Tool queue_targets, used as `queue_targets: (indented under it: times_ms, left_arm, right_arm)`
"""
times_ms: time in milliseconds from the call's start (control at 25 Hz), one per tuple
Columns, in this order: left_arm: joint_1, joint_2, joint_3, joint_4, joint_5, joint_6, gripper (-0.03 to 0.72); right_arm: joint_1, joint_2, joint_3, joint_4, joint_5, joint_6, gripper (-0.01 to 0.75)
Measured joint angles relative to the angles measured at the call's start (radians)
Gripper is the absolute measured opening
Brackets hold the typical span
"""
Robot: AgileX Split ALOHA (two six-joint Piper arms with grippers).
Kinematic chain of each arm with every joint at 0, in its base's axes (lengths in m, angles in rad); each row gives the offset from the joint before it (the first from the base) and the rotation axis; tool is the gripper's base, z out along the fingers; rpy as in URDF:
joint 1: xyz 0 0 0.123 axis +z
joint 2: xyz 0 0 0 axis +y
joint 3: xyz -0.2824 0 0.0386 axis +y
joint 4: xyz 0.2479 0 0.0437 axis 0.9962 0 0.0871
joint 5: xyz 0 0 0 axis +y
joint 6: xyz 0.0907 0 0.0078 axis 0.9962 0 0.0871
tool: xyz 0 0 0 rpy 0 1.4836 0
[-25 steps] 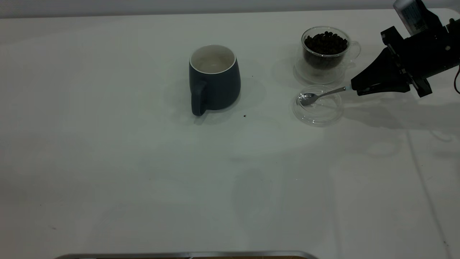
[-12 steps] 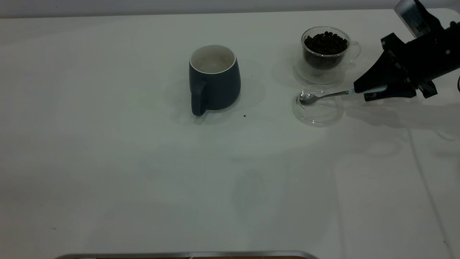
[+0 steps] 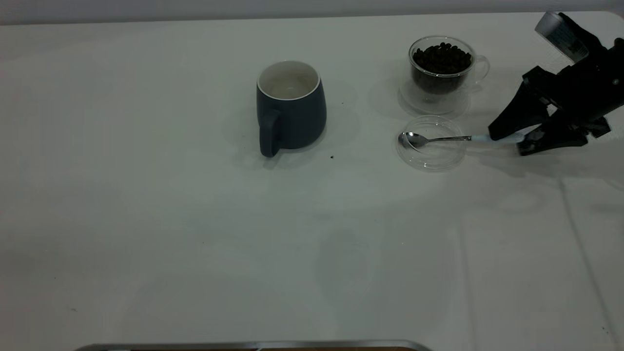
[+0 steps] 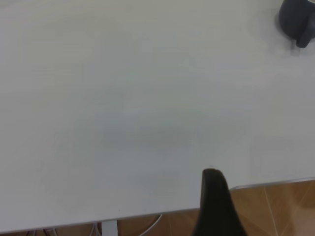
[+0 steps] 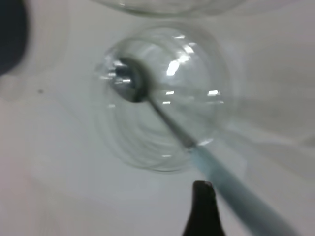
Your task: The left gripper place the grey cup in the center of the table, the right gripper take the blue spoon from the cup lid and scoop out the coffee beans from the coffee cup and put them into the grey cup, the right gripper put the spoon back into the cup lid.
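Observation:
The grey cup (image 3: 291,105) stands upright mid-table with its handle toward the camera, and its white inside looks empty. The coffee cup (image 3: 441,68), full of coffee beans (image 3: 442,57), stands at the back right. Just in front of it lies the cup lid (image 3: 431,155). The blue spoon (image 3: 434,139) rests across the lid, bowl at the lid's left rim, pale handle sticking out to the right. My right gripper (image 3: 507,141) is open, its fingers either side of the handle's end. One right finger (image 5: 203,206) shows beside the handle (image 5: 236,189). One left finger (image 4: 214,196) hangs over the table's edge.
The white table (image 3: 195,219) stretches wide in front of and left of the cups. A few dark specks (image 3: 332,157) lie near the grey cup. A metal edge (image 3: 253,345) runs along the table's near side.
My right gripper went from shut on the spoon handle to open and drew back to the right. The spoon settled lower, its bowl sliding to the lid's left rim.

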Motion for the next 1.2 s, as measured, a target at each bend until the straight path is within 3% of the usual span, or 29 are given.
queue_targets:
  times_ms: [240,400,640,840,1000,1200]
  left_arm:
    - [0.000,0.000,0.000,0.000,0.000,0.000,0.566]
    - [0.000,0.000,0.000,0.000,0.000,0.000,0.566]
    - [0.000,0.000,0.000,0.000,0.000,0.000,0.566]
    - [0.000,0.000,0.000,0.000,0.000,0.000,0.566]
    - [0.000,0.000,0.000,0.000,0.000,0.000,0.566]
    - [0.000,0.000,0.000,0.000,0.000,0.000,0.566]
  right_arm:
    - [0.000,-0.078,0.000,-0.023,-0.102,-0.010,0.651]
    - [0.016,-0.163,0.002,-0.058,-0.099,0.003,0.632]
    - [0.115,-0.512,0.003,-0.273,0.133,0.224,0.542]
    - [0.123,-0.901,0.041,-0.478,0.305,0.498,0.509]
    - [0.122,-1.209,0.179,-0.616,0.359,0.645,0.507]
    - [0.122,-1.579,0.458,-0.704,0.378,0.760,0.507]
